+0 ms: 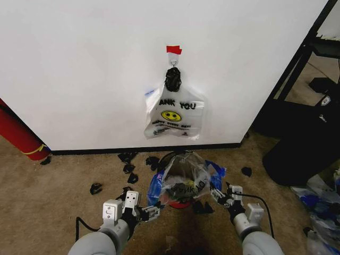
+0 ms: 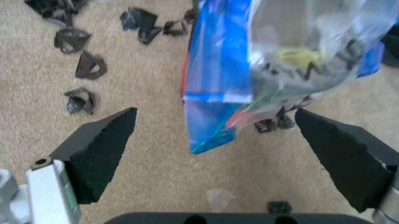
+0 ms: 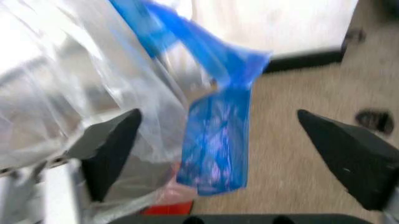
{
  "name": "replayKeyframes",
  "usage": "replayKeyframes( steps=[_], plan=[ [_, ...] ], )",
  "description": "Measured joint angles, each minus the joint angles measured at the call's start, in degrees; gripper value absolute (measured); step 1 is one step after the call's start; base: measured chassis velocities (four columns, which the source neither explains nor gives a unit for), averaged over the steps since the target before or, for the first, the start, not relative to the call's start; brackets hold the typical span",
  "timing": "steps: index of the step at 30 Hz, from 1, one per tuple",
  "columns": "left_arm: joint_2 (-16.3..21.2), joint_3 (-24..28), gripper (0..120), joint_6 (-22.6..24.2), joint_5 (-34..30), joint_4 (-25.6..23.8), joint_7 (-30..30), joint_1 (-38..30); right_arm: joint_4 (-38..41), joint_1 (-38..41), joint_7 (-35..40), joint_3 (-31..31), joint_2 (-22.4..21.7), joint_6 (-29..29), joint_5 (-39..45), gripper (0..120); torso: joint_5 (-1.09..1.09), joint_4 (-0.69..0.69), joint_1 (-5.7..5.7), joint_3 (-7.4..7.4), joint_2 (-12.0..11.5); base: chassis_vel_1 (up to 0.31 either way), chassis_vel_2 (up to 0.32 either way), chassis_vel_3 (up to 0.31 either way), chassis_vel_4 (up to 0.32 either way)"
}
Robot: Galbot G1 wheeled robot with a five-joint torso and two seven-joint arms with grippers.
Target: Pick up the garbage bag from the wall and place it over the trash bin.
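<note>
The wall (image 1: 95, 69) carries a white bag (image 1: 174, 117) reading "ANK YOU". Nearer, between both grippers, the garbage bag (image 1: 186, 178) drapes the trash bin (image 1: 183, 203). Left gripper (image 1: 150, 212) and right gripper (image 1: 218, 195) both spread, empty.

The white bag (image 1: 174, 116) hanging on the wall (image 1: 79, 69) carries black capitals reading "ANK YOU", the first letters lost in a fold, above a yellow smiley face. Beneath the smiley run two lines of smaller black print, too small to read. The garbage bag (image 1: 186, 180) draped over the trash bin (image 1: 180, 203) shows black lettering through crinkled plastic, but the words cannot be made out.
</note>
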Motion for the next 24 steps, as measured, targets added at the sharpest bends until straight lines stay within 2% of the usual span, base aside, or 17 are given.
replayKeyframes(
  steps=[1, 4, 5, 8, 14, 17, 18, 19, 20, 21, 22, 24],
  plan=[
    [0.00, 0.00, 100, 0.00, 0.00, 0.00, 0.00, 0.00, 0.00, 0.00, 0.00, 0.00, 0.00, 0.00, 0.00, 94, 0.00, 0.00, 0.00, 0.00, 0.00, 0.000, 0.000, 0.000, 0.000],
    [-0.09, -0.28, 100, -1.20, 0.14, -0.47, -0.32, -0.35, -0.63, -1.92, -2.72, 1.55, 1.13, 6.11, -6.20, 100, 0.00, 0.00, 0.00, 0.00, 0.00, 0.000, 0.000, 0.000, 0.000],
    [-0.19, -0.49, 100, -2.02, 0.08, -0.47, -0.45, -1.05, -1.33, -3.20, -4.53, 2.62, 1.91, 10.12, -10.42, 100, 0.00, 0.00, 0.00, 0.00, 0.00, 0.000, 0.000, 0.000, 0.000],
    [-0.22, -1.01, 100, -2.87, -0.16, -0.32, -0.47, -2.00, -1.80, -4.98, -6.68, 4.23, 2.87, 14.77, -14.20, 100, 0.00, -0.01, 0.00, 0.00, 0.00, 0.000, 0.000, 0.000, 0.000],
    [0.91, -3.21, 100, -4.37, -0.37, 0.18, 1.64, -3.87, -0.66, -5.85, -9.78, 8.79, 5.40, 21.15, -16.73, 100, 0.00, -0.01, 0.00, 0.00, 0.00, 0.000, 0.000, 0.000, 0.000],
    [1.28, -4.24, 100, -4.36, -0.69, 0.84, 2.92, -4.55, -0.10, -5.61, -10.29, 9.54, 5.79, 22.10, -16.70, 100, -0.01, -0.01, 0.00, 0.01, 0.00, 0.000, 0.000, 0.000, 0.000],
    [1.57, -5.02, 100, -4.12, -1.68, 1.48, 3.79, -5.19, 0.22, -5.27, -10.89, 10.10, 6.05, 23.13, -16.68, 100, 0.00, 0.01, 0.00, 0.01, 0.00, 0.000, 0.000, 0.000, 0.000],
    [2.06, -5.24, 100, -3.75, -3.57, 2.76, 4.67, -6.68, 0.52, -5.62, -11.81, 11.32, 6.67, 24.70, -16.74, 100, 0.01, 0.10, 0.00, 0.01, 0.00, 0.000, 0.000, 0.000, 0.000],
    [2.33, -5.18, 100, -3.62, -4.39, 3.49, 5.28, -7.57, 0.60, -5.93, -12.23, 11.90, 6.96, 25.33, -16.74, 100, 0.01, 0.09, 0.00, 0.01, 0.00, 0.000, 0.000, 0.000, 0.000],
    [3.00, -4.67, 100, -3.47, -5.66, 5.61, 7.12, -9.89, 0.80, -7.17, -13.76, 13.79, 8.00, 27.33, -16.63, 100, -0.02, 0.01, 0.00, 0.01, 0.00, 0.000, 0.000, 0.000, 0.000],
    [3.70, -3.68, 100, -3.35, -6.96, 8.75, 9.75, -13.06, 1.03, -8.70, -15.24, 15.93, 9.18, 29.27, -16.35, 100, -0.01, -0.01, 0.00, 0.01, 0.00, 0.000, 0.000, 0.000, 0.000],
    [3.94, -2.95, 100, -3.25, -7.84, 10.71, 11.16, -15.15, 1.10, -9.84, -16.03, 17.41, 10.15, 30.74, -16.17, 100, 0.00, -0.02, 0.00, 0.01, 0.00, 0.000, 0.000, 0.000, 0.000]
  ],
)
